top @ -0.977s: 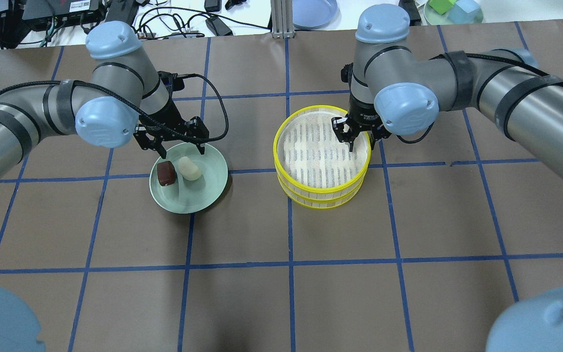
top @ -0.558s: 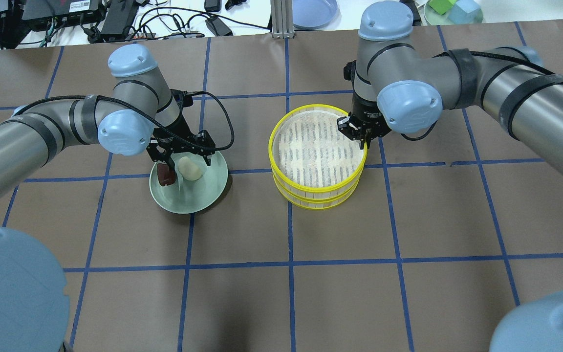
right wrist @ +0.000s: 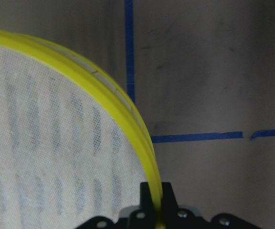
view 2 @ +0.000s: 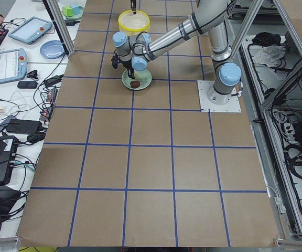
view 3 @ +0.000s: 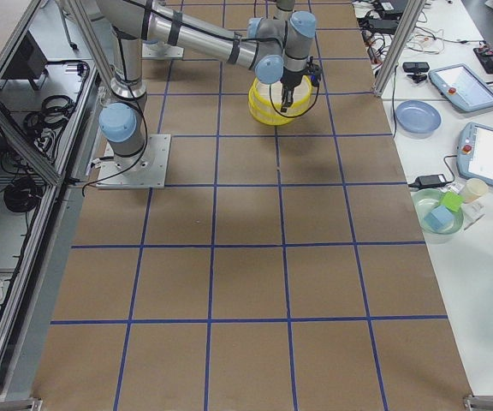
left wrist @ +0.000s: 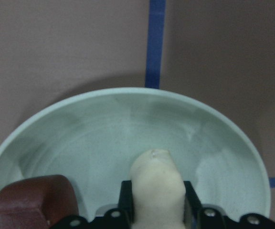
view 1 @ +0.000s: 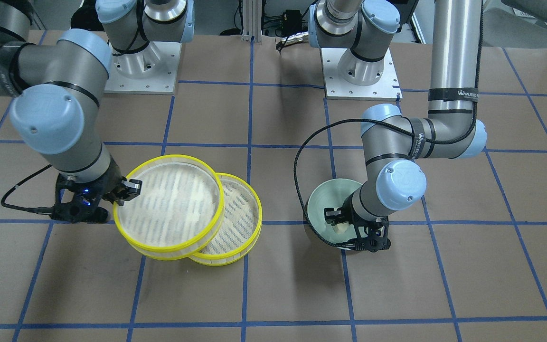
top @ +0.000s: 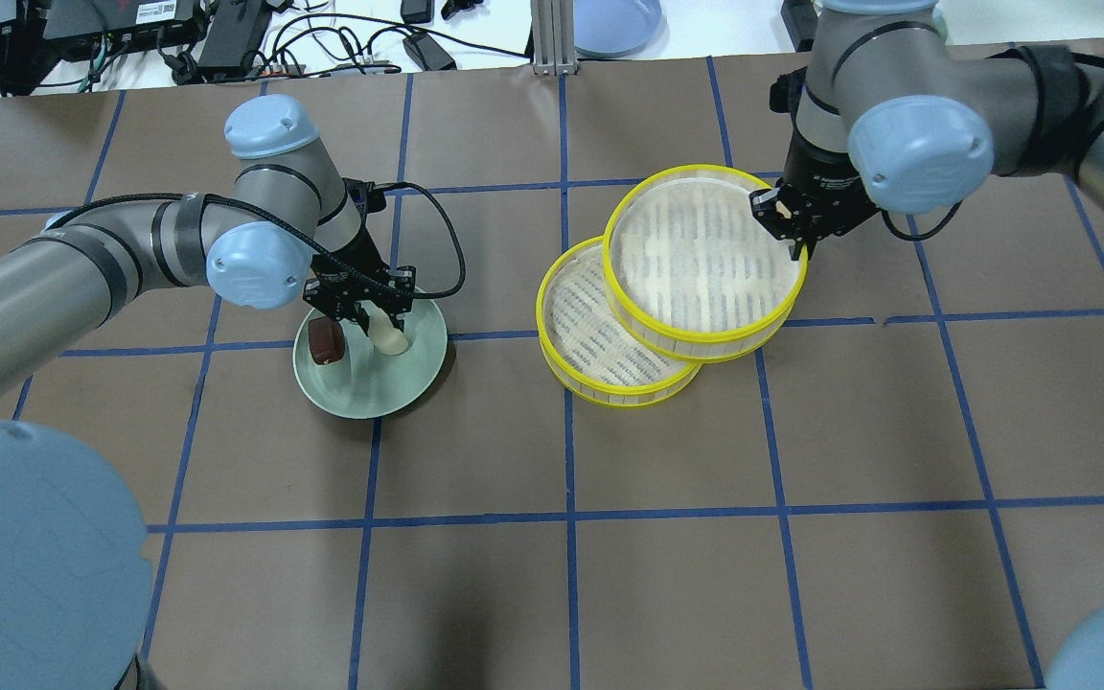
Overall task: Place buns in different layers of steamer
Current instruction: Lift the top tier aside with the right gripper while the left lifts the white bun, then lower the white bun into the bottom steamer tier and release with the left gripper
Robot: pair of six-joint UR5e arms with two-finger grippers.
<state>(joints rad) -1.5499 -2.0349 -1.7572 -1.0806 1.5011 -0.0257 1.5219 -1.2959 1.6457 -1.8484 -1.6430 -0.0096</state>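
A brown-covered bench (top: 571, 575) is marked off by a blue tape grid (top: 566, 450).

Two round steamer layers with yellow rims and pale mesh floors are seen right of centre in the overhead view. The upper steamer layer (top: 696, 259) is offset toward the far right, so that it only partly covers the lower steamer layer (top: 583, 326). A crescent of the lower floor is left exposed on the near-left side. The lower layer is set flat on the bench. Whether the two layers touch cannot be told. Both floors are seen bare.

A pale green plate (top: 389, 388) is set on the bench well to the left of the steamer.

The reddish-brown bun (top: 326, 340) is lying on the plate's left part, untouched. The cream-white bun (top: 389, 333) is just beside it, over the plate's far part.

The right gripper (top: 792, 230) is clamped narrow on the yellow rim of the upper layer at its far-right edge, one finger inside and one outside.

The left gripper (top: 365, 311) is lowered into the plate and closed around the cream-white bun, which is pinched between both fingers (left wrist: 126, 200). Whether that bun rests on the plate cannot be told.
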